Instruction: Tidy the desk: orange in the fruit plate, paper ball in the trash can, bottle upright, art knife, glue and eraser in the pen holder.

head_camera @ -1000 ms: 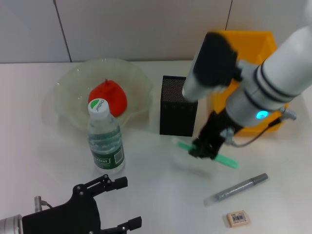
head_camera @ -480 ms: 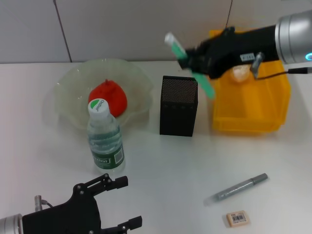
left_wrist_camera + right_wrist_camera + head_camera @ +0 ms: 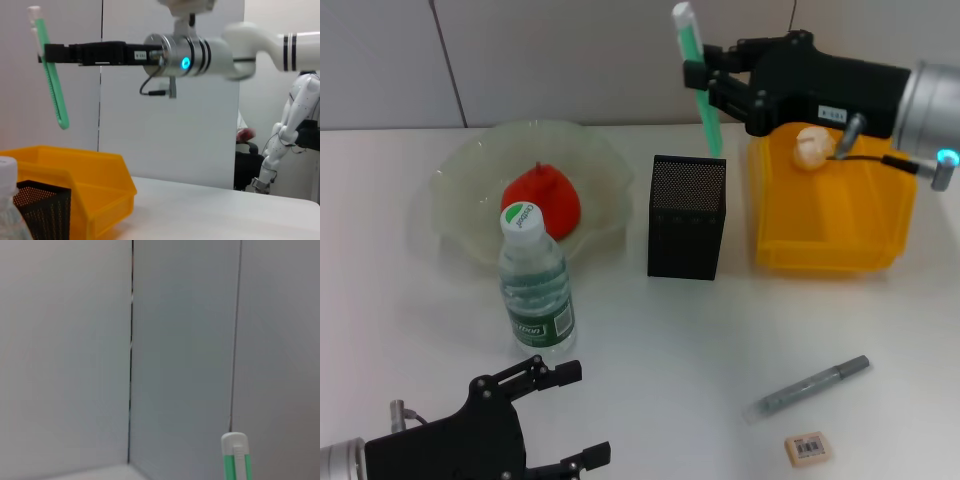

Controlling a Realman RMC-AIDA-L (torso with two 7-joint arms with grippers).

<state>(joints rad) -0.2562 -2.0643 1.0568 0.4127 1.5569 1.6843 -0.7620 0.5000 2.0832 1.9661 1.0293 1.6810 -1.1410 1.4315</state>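
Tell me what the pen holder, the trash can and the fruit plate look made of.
Pen holder: black metal mesh by its fine perforated walls, matte. Trash can: bright-yellow moulded plastic, smooth with a slight sheen. Fruit plate: translucent pale-green with a wavy rim; glass or plastic, I cannot tell which.

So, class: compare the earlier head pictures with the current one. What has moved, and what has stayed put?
The right gripper lifted the green-and-white art knife off the table, carried it up and back, and now holds it nearly upright above the square black mesh pen holder. Unchanged: the red-orange orange in the pale-green scalloped fruit plate, the upright clear bottle, the tan eraser, the grey pen, and the left gripper, open and idle.
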